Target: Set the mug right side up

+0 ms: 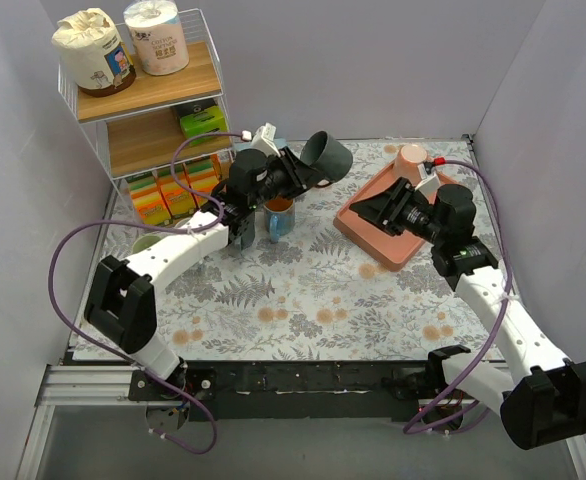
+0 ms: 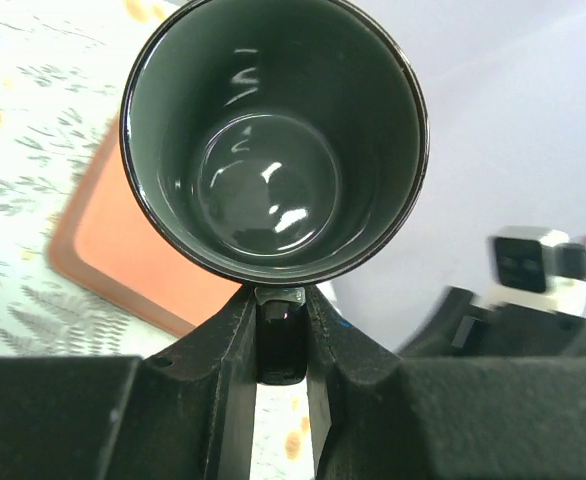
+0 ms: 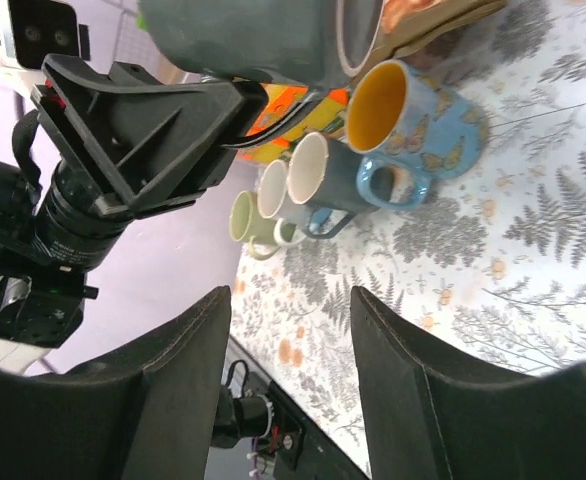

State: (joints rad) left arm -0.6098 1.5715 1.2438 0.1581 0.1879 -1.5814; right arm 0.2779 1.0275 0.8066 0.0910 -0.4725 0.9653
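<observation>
**Mug held aloft on its side, half-way through the turn**

The dark grey glazed ceramic mug point(image 1: 329, 153) is off the worktop, in the air near the back, between the white wire shelf with wooden boards point(image 1: 153, 90) and the salmon-coloured plastic tray point(image 1: 378, 240). It lies roughly on its side. The left wrist view looks straight into its glossy, empty inside point(image 2: 273, 140), so the mouth faces back along the arm, neither down nor up.

The left arm's fingers point(image 2: 231, 350) are closed narrowly on a dark glossy piece just under the rim, which I take to be the handle. That hold makes sense: with the handle pinched, rolling the wrist swings the whole body of the mug round. Lifting it also gives the rim room to turn without scraping the fern-patterned cloth point(image 1: 293, 290) covering the worktop.

The right arm's fingers point(image 3: 183, 400) are partly open and hold nothing. They hang over the tray, just beside the raised mug, probably kept out of the way or waiting to help.

Below the held mug stands a blue butterfly-printed mug with a yellow inside point(image 3: 413, 125), upright. A blue-grey mug point(image 3: 335, 180) and a pale green one point(image 3: 248, 222) are lined up beside it.

I judge the task about half done: the wrist must roll further until the mouth faces up. The mug then needs setting down on open cloth, away from the row of mugs, which sits close under the likely landing spot.
</observation>
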